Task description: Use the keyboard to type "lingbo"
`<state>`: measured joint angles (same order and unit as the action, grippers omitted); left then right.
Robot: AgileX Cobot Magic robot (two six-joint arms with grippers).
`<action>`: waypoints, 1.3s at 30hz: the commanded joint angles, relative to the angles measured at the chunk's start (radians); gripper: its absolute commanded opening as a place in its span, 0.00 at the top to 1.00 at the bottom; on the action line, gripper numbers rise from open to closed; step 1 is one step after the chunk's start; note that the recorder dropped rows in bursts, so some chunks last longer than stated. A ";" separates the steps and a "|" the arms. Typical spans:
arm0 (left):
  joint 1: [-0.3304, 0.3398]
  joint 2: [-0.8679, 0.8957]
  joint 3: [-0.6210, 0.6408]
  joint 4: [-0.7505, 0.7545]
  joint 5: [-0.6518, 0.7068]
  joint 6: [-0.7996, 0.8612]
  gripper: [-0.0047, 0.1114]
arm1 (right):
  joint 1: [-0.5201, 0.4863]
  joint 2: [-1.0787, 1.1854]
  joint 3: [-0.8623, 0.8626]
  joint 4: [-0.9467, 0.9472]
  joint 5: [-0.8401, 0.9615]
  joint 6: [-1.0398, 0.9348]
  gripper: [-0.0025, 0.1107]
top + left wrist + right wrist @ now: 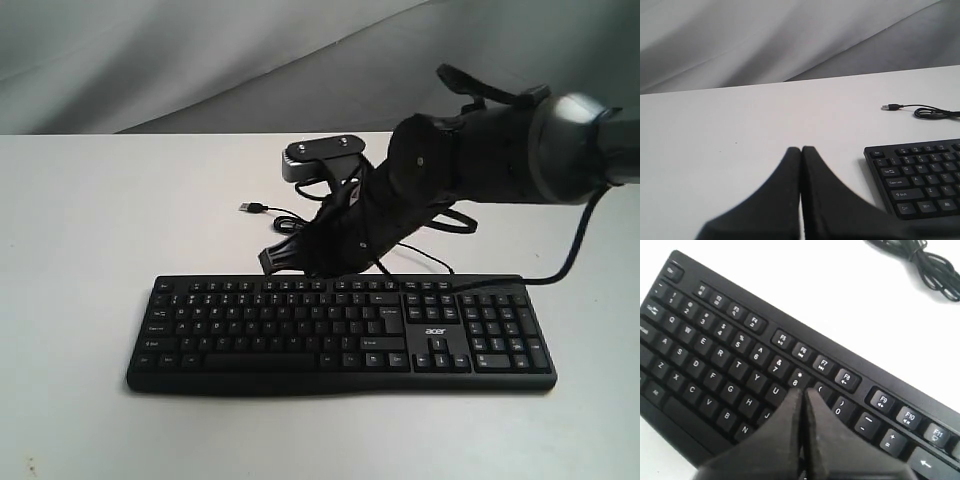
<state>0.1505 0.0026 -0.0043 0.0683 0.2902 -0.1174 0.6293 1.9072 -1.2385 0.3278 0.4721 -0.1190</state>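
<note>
The black keyboard (300, 330) with white legends and an "acer" logo lies across the middle of the white table (80, 220). My right arm reaches in from the right, and its gripper (270, 259) hangs over the keyboard's back rows. In the right wrist view the right gripper (804, 390) is shut and empty. Its tips lie just below the 8 and 9 keys and hide the keys under them; whether they touch a key does not show. The left gripper (801, 148) is shut and empty above bare table, to the left of the keyboard's (920, 175) Esc corner.
The keyboard's thin black cable (290, 218) coils on the table behind it and ends in a loose USB plug (250, 207), also seen as the USB plug (886, 107) in the left wrist view. A grey cloth backdrop (200, 60) hangs behind the table.
</note>
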 commanded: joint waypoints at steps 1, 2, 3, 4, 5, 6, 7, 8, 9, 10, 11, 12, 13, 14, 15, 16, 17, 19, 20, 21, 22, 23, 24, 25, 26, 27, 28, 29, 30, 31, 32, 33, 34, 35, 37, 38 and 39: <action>0.002 -0.003 0.004 -0.008 -0.005 -0.004 0.96 | -0.001 -0.103 0.079 -0.008 -0.076 -0.034 0.98; 0.002 -0.003 0.004 -0.008 -0.005 -0.004 0.96 | -0.001 -0.132 0.108 0.002 -0.102 -0.049 0.98; 0.002 -0.003 0.004 -0.008 -0.005 -0.004 0.96 | -0.001 -0.171 0.147 0.020 -0.136 -0.070 0.98; 0.002 -0.003 0.004 -0.008 -0.005 -0.004 0.96 | -0.001 -0.212 0.188 0.038 -0.175 -0.087 0.98; 0.002 -0.003 0.004 -0.008 -0.005 -0.004 0.96 | -0.001 -0.248 0.231 0.046 -0.206 -0.093 0.98; 0.002 -0.003 0.004 -0.008 -0.005 -0.004 0.96 | -0.001 -0.292 0.270 0.047 -0.241 -0.093 0.98; 0.002 -0.003 0.004 -0.008 -0.005 -0.004 0.96 | -0.001 -0.336 0.303 0.047 -0.262 -0.093 0.98; 0.002 -0.003 0.004 -0.008 -0.005 -0.004 0.96 | -0.001 -0.377 0.324 0.042 -0.261 -0.093 0.98; 0.002 -0.003 0.004 -0.008 -0.005 -0.004 0.96 | -0.001 -0.417 0.344 0.039 -0.248 -0.093 0.98; 0.002 -0.003 0.004 -0.008 -0.005 -0.004 0.96 | -0.001 -0.455 0.358 0.024 -0.234 -0.091 0.98; 0.002 -0.003 0.004 -0.008 -0.005 -0.004 0.96 | -0.003 -0.484 0.365 0.021 -0.231 -0.089 0.98; 0.002 -0.003 0.004 -0.008 -0.005 -0.004 0.96 | -0.003 -0.518 0.369 0.021 -0.226 -0.089 0.98; 0.002 -0.003 0.004 -0.008 -0.005 -0.004 0.96 | -0.001 -0.546 0.370 0.015 -0.221 -0.089 0.98; 0.002 -0.003 0.004 -0.008 -0.005 -0.004 0.96 | -0.001 -0.573 0.370 0.010 -0.221 -0.089 0.98; 0.002 -0.003 0.004 -0.008 -0.005 -0.004 0.96 | -0.001 -0.593 0.370 0.010 -0.221 -0.089 0.98; 0.002 -0.003 0.004 -0.008 -0.005 -0.004 0.96 | -0.001 -0.617 0.370 0.010 -0.217 -0.089 0.98; 0.002 -0.003 0.004 -0.008 -0.005 -0.004 0.96 | -0.001 -0.640 0.370 0.007 -0.210 -0.089 0.98; 0.002 -0.003 0.004 -0.008 -0.005 -0.004 0.96 | -0.001 -0.682 0.370 -0.018 -0.180 -0.089 0.98; 0.002 -0.003 0.004 -0.008 -0.005 -0.004 0.96 | -0.001 -0.703 0.370 -0.028 -0.155 -0.089 0.98; 0.002 -0.003 0.004 -0.008 -0.005 -0.004 0.96 | -0.001 -0.725 0.370 -0.030 -0.126 -0.089 0.98; 0.002 -0.003 0.004 -0.008 -0.005 -0.004 0.96 | -0.001 -0.746 0.370 -0.034 -0.097 -0.089 0.98; 0.002 -0.003 0.004 -0.008 -0.005 -0.004 0.96 | -0.001 -0.767 0.370 -0.039 -0.070 -0.089 0.98; 0.002 -0.003 0.004 -0.008 -0.005 -0.004 0.96 | -0.001 -0.783 0.370 -0.041 -0.049 -0.089 0.98; 0.002 -0.003 0.004 -0.008 -0.005 -0.004 0.96 | -0.001 -0.802 0.370 -0.041 -0.033 -0.089 0.98; 0.002 -0.003 0.004 -0.008 -0.005 -0.004 0.96 | -0.001 -0.819 0.370 -0.049 -0.028 -0.089 0.98; 0.002 -0.003 0.004 -0.008 -0.005 -0.004 0.96 | -0.001 -0.833 0.370 -0.054 -0.028 -0.089 0.98; 0.002 -0.003 0.004 -0.008 -0.005 -0.004 0.96 | -0.001 -0.846 0.370 -0.059 -0.028 -0.089 0.98; 0.002 -0.003 0.004 -0.008 -0.005 -0.004 0.96 | -0.008 -0.863 0.370 -0.083 -0.038 -0.089 0.98; 0.002 -0.003 0.004 -0.008 -0.005 -0.004 0.96 | -0.017 -0.881 0.370 -0.089 -0.043 -0.089 0.98; 0.002 -0.003 0.004 -0.008 -0.005 -0.004 0.96 | -0.033 -0.898 0.372 -0.089 -0.045 -0.089 0.98; 0.002 -0.003 0.004 -0.008 -0.005 -0.004 0.96 | -0.057 -0.917 0.379 -0.087 -0.047 -0.089 0.98; 0.002 -0.003 0.004 -0.008 -0.005 -0.004 0.96 | -0.091 -0.934 0.388 -0.079 -0.047 -0.089 0.98; 0.002 -0.003 0.004 -0.008 -0.005 -0.004 0.96 | -0.133 -0.958 0.404 -0.061 -0.049 -0.089 0.98; 0.002 -0.003 0.004 -0.008 -0.005 -0.004 0.96 | -0.181 -0.983 0.425 -0.040 -0.051 -0.089 0.98; 0.002 -0.003 0.004 -0.008 -0.005 -0.004 0.96 | -0.276 -1.036 0.482 0.003 -0.056 -0.089 0.98; 0.002 -0.003 0.004 -0.008 -0.005 -0.004 0.96 | -0.327 -1.071 0.519 0.024 -0.069 -0.089 0.98; 0.002 -0.003 0.004 -0.008 -0.005 -0.004 0.96 | -0.365 -1.108 0.553 0.046 -0.086 -0.089 0.98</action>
<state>0.1505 0.0026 -0.0043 0.0683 0.2902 -0.1174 0.3645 0.8773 -0.7643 0.3213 0.4169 -0.2015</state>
